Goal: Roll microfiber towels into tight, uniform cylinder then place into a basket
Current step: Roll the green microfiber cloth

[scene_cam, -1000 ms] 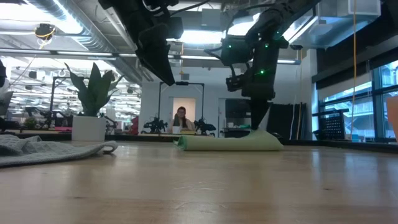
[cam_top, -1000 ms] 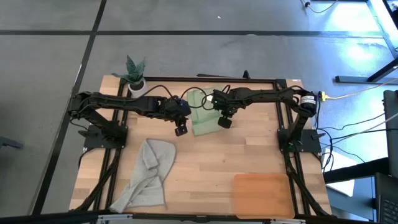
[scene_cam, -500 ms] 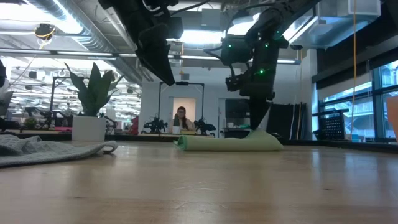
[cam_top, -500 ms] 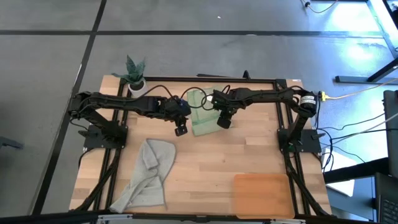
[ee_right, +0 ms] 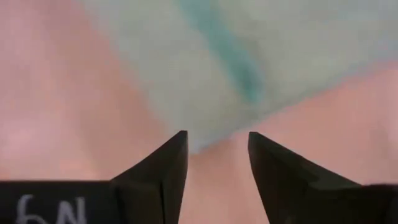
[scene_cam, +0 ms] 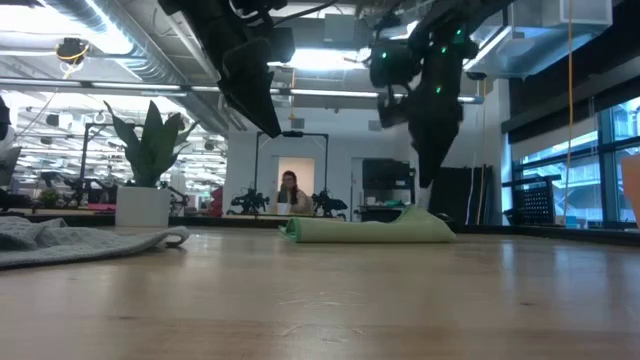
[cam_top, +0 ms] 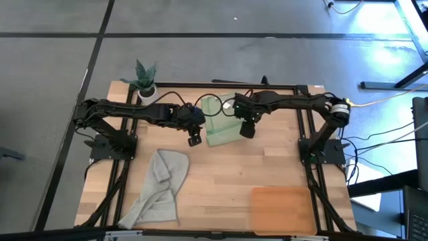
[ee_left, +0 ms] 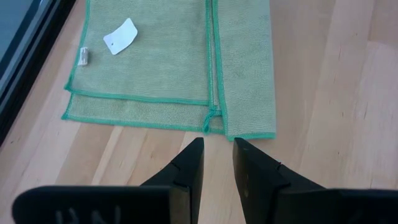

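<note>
**Two towels on the table, none rolled, none in the basket**

Item 1. Right gripper (cam_top: 248, 132): I had it raised just above the near-right corner of the green towel (cam_top: 218, 123), fingers apart, nothing between them.

Item 2. Left gripper (cam_top: 194, 140): hung just beside the towel's opposite corner, fingers slightly apart, holding nothing.

Item 3. Green towel: lay folded flat at the table's far middle, white tag (ee_left: 120, 36) up; by my judgement folded only, not yet a cylinder.

Item 4. Grey towel (cam_top: 158, 189): lay crumpled near the front left, untouched.

Item 5. Basket (cam_top: 281, 209): sat at the front right, well apart from both towels, with nothing in it.

Outstanding, as I judged: both rolls, both placements.
</note>
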Controlling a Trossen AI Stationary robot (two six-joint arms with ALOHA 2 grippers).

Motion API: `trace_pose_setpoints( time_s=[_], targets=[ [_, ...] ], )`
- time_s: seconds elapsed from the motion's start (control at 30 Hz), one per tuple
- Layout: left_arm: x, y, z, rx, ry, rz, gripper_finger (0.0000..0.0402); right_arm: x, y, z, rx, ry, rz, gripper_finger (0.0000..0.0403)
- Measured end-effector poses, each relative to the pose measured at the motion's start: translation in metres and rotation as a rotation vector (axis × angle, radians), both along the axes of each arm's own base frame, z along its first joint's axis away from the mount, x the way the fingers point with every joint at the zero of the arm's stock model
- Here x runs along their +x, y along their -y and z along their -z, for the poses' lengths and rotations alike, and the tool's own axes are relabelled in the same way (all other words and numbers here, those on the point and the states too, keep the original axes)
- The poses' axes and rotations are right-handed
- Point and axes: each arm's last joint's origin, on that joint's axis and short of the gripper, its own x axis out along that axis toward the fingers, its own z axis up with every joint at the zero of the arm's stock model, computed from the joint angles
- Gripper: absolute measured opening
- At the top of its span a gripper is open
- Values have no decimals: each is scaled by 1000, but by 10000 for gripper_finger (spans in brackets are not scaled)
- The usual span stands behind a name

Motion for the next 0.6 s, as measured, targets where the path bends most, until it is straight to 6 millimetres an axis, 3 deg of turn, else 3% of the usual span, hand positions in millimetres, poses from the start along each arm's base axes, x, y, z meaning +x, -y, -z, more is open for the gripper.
trace_pose_setpoints(
  time_s=[0.17, 0.3, 0.47, 0.6],
  targets=[
    [0, 0, 0, 0, 0, 0, 76, 2, -23, -2, 150, 101, -306, 170],
    [0, 0, 0, 0, 0, 0, 76, 6, -37, 16, 93, 131, -481, 170],
    [0, 0, 0, 0, 1, 0, 76, 11, -42, 32, -61, 188, -493, 170],
    [0, 0, 0, 0, 1, 0, 77, 8, -43, 40, -58, 175, -493, 170]
  ],
)
